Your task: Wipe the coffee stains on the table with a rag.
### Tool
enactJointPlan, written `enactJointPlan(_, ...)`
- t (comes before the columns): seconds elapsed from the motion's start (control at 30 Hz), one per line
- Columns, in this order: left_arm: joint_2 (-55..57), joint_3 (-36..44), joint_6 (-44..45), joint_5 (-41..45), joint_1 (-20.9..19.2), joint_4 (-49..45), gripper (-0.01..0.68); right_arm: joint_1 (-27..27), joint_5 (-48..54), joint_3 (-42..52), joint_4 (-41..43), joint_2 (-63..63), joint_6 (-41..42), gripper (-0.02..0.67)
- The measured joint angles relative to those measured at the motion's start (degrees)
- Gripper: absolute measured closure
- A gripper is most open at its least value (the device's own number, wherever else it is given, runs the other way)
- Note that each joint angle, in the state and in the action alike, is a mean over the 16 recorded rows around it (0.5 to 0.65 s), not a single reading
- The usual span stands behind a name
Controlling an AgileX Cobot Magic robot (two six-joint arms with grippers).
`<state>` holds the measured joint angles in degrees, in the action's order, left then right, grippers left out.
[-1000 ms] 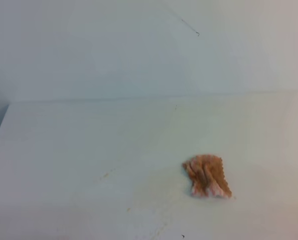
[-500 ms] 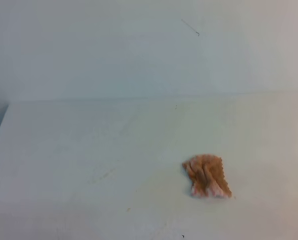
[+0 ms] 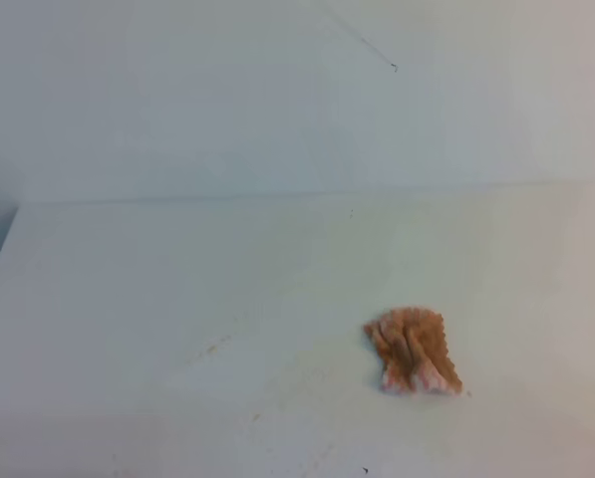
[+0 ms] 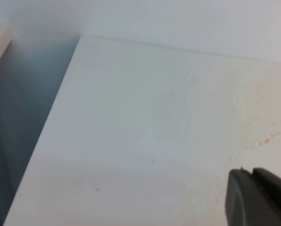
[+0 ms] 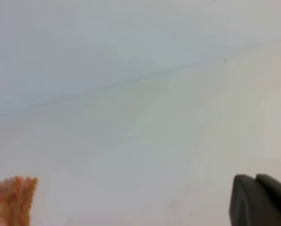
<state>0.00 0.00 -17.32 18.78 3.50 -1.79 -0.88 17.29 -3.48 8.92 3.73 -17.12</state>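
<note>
Nearest to us on the white tabletop we see faint leftovers of the coffee stains: a small orange-brown fleck left of centre, and a tinier dot nearer to us and a little to its right. From the left wrist view the same flecks sit at the right side, near the dark tip of the left gripper. Only a corner of that gripper shows, so we cannot tell whether it is spread or closed.

To the right of the flecks and well apart from them lies the rag, crumpled into a lump, pinkish-tan with scalloped edges, resting flat on the tabletop with nothing touching it. In the right wrist view the rag shows at the lower left edge, while the right gripper shows only as a dark corner at the lower right, well apart from it; we cannot tell its state either.

Farther back, the tabletop meets an upright white wall panel, which carries 1 thin dark scratch high up.
</note>
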Motion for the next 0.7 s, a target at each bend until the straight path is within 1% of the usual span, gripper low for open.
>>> enactJointPlan(0.13, 0.0, 0.0, 0.0, 0.0, 0.0, 0.0, 0.674, 3.8, 0.2, 1.0, -2.4, -2.3, 0.0, 0.65)
enactJointPlan(0.27, 0.0, 0.0, 0.0, 0.0, 0.0, 0.0, 0.674, 5.5, 0.9, 1.4, -3.6, -3.4, 0.0, 0.65)
enactJointPlan(0.57, 0.0, 0.0, 0.0, 0.0, 0.0, 0.0, 0.674, 5.6, 2.1, 2.3, -2.7, -4.0, 0.6, 0.65)
enactJointPlan(0.7, 0.0, 0.0, 0.0, 0.0, 0.0, 0.0, 0.674, 5.0, 1.9, 2.8, -2.6, -4.0, 2.3, 0.65)
